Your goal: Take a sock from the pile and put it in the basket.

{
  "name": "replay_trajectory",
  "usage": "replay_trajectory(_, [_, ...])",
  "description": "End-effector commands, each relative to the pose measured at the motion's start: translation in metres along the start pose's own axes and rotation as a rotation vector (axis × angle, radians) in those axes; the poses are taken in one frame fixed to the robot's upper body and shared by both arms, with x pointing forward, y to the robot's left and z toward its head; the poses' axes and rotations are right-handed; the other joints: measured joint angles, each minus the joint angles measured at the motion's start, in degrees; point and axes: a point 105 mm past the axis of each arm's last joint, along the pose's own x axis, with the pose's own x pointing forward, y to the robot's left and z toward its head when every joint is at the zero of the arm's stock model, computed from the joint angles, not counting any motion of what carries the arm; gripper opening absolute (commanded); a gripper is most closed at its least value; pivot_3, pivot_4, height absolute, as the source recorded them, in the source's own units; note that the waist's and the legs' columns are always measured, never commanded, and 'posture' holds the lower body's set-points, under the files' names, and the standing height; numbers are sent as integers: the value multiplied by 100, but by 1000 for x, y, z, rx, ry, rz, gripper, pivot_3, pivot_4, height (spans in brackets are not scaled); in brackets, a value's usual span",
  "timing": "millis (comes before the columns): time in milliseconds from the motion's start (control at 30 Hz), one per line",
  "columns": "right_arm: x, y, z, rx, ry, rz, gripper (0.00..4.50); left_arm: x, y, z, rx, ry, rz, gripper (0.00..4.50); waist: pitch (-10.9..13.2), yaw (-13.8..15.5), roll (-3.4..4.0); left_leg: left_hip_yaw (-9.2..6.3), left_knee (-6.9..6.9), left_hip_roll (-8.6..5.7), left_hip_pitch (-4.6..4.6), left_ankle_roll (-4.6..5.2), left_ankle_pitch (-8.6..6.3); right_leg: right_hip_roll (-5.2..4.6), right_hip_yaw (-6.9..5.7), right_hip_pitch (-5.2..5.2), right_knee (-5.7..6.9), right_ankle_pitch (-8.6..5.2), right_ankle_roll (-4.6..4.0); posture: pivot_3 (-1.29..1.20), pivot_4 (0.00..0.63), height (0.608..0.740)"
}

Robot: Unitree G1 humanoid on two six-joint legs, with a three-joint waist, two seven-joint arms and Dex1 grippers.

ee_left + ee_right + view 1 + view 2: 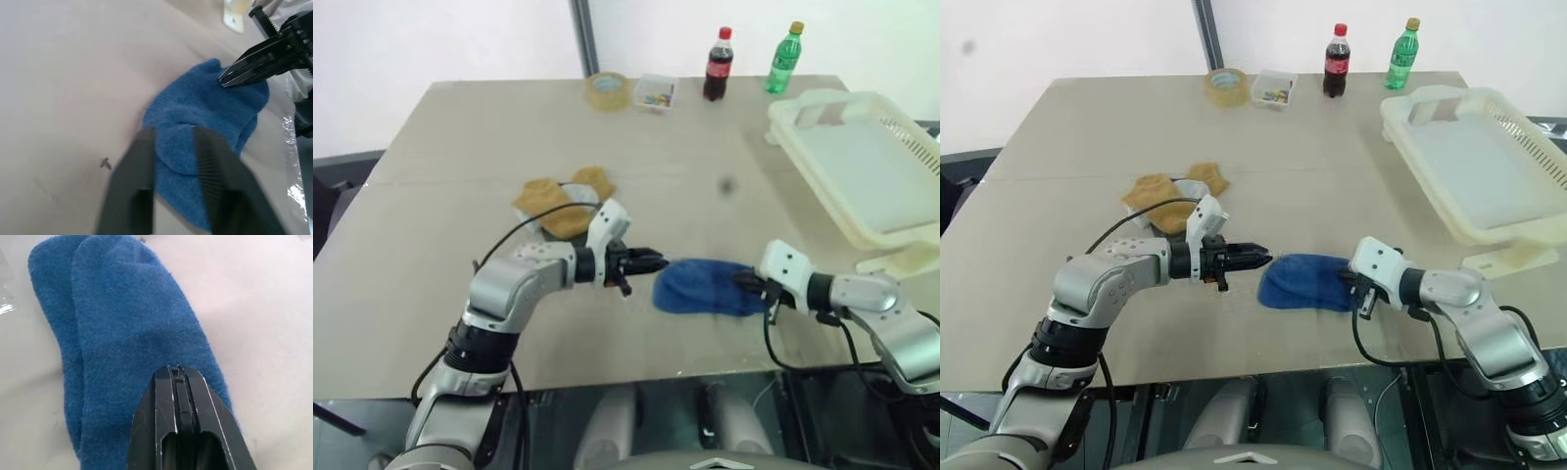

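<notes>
Right gripper [1355, 285] is pinching the sock [1304, 282] edge; left gripper [173, 161], spread, is hovering beside. Thin pinch risks slipping.

Silver-grey arms with white wrist housings, looping black cables, each hand [646, 261] [749, 282] with ribbed black fingers [215, 166].

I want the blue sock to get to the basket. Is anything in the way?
Nothing visible is. Bare table lies between the blue sock and the basket. The bottles stand farther back, off that path.
</notes>
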Motion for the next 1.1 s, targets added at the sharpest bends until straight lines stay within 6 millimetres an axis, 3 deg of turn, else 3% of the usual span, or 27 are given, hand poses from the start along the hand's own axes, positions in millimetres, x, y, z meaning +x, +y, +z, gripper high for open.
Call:
replay_trajectory(33, [-3, -1, 12, -36, -36, -22, 0, 8, -7, 5, 29, -10, -18, 3037, 0, 9, 0, 0, 0, 0, 0, 0, 0, 0, 0, 0, 0, 0, 0, 0, 150, 740])
replay_trajectory(267, [-6, 0, 15, -46, -55, -21, 0, 19, -11, -3, 67, 35, -40, 3037, 0, 9, 0, 1, 0, -1, 0, 0, 0, 1, 1, 0, 0, 2, 0, 0, 150, 740])
replay_trajectory(333, [-7, -1, 16, -46, -60, -27, 0, 19, -11, -3, 66, 35, -45, 2227, 0, 8, 0, 1, 0, 0, 0, 0, 0, 1, 1, 0, 0, 1, -2, 0, 150, 740])
replay_trajectory(400, [-8, -1, 17, -44, -62, -34, 0, 19, -11, -3, 63, 33, -51, 1082, 0, 11, 0, 1, 0, 1, 0, 0, 0, 1, 1, 0, 0, 1, -2, 0, 150, 740])
replay_trajectory(500, [-9, -1, 16, -41, -63, -46, 0, 18, -12, 0, 62, 22, -59, 28, 0, 13, 0, 2, 0, 0, 0, 0, 0, 1, 1, 0, 0, 0, -1, 0, 150, 740])
replay_trajectory(867, [-11, -5, 16, -48, -64, -62, 0, 0, -25, 27, 25, -11, -111, 28, 1, 9, -1, 1, 0, 0, -1, 0, 0, 1, 0, -1, 1, 1, 2, 0, 150, 740])
replay_trajectory(1100, [-6, -1, 18, -52, -81, -40, 0, -25, -34, 20, -21, 80, -114, 28, 0, -78, 0, 0, 0, 2, 1, 0, 0, 2, 0, 0, 1, 0, 6, 0, 150, 740])
